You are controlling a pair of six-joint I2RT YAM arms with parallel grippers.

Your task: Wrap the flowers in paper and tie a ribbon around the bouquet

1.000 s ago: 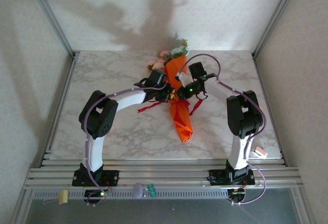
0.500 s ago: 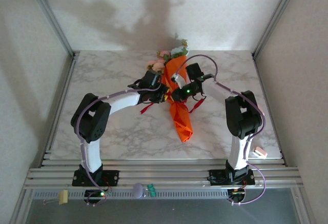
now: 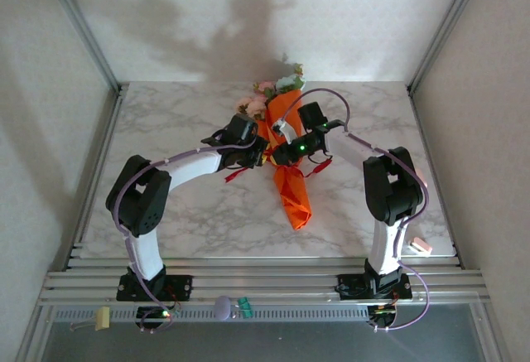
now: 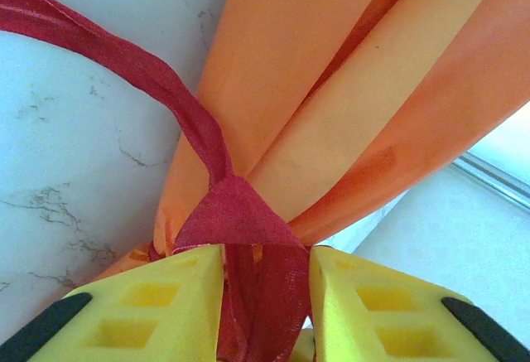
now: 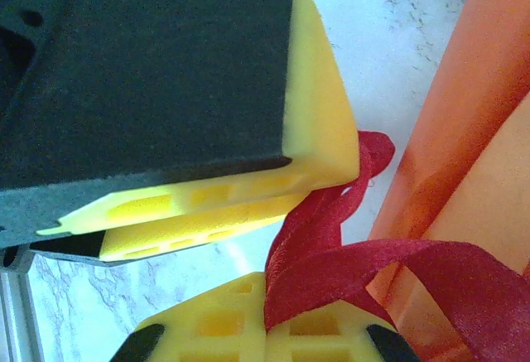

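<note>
Left wrist: left jaws stand spread around the ribbon (image 4: pixel 248 213) against the bouquet (image 4: pixel 373 89); right wrist: right jaws pinch the ribbon.

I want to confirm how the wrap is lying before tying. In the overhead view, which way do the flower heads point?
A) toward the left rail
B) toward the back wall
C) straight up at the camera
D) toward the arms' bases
B: the flowers stick out of the far end of the bouquet, next to the back wall, while its narrow tip points toward the near edge.
</note>
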